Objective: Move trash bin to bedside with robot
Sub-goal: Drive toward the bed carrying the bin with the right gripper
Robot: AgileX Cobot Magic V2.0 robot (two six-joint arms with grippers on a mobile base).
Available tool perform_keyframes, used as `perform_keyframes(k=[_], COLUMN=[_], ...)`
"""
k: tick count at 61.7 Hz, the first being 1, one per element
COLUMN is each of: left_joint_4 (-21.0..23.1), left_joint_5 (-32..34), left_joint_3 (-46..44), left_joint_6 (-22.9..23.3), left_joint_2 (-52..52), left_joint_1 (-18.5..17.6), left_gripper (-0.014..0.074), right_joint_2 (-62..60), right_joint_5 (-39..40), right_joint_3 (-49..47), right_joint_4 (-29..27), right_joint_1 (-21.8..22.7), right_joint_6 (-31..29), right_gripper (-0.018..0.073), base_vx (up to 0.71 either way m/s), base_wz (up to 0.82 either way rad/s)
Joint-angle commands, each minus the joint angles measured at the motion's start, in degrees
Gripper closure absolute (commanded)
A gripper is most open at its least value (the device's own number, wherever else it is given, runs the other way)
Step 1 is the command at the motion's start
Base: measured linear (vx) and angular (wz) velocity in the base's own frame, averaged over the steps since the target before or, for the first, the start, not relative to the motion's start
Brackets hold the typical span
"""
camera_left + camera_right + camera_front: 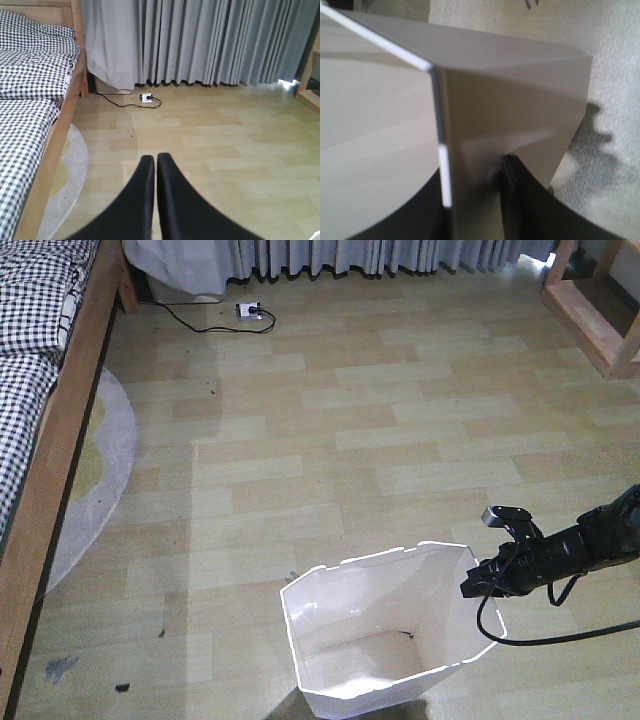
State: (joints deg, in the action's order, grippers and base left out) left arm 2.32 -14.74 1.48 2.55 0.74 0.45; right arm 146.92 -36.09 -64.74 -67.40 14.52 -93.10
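white trash bin [360,632] is held off the floor [400,440], rim pinched by the right end effector [472,586]. left end effector [155,159] is pressed together.

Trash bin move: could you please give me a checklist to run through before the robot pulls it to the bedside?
1. Right gripper on the trash bin rim: ok, the wall sits between its fingers.
2. Grip firm enough to drag: cannot tell.
3. Bin upright on the floor: not ok, it is held off the floor.
4. Left gripper out of the way: ok, shut and empty.
5. Smooth floor up to the bed: not ok, a rug lies beside the frame.
6. Power strip off the route: ok, it lies by the curtain.
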Motion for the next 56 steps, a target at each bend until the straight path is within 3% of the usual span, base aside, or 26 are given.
perform_keyframes(k=[1,56], left_joint_4=[0.2,0.2], left_joint_5=[3.7,3.7], left_joint_3=[0.7,0.7], left_joint_6=[0.3,0.3], left_joint_2=[0.8,0.8], left_joint_1=[0.0,0.0], left_gripper=[0.0602,0.0602], right_joint_2=[-4.4,-4.4], right_joint_5=[-11.7,-11.7], right_joint_3=[-0.5,-0.5], right_joint_4=[-2.9,-2.9], right_joint_1=[0.2,0.2], right_joint_6=[0.4,0.4], right_gripper=[0.0564,0.0564], base_vx=[0.36,0.35], base_wz=[0.04,0.06])
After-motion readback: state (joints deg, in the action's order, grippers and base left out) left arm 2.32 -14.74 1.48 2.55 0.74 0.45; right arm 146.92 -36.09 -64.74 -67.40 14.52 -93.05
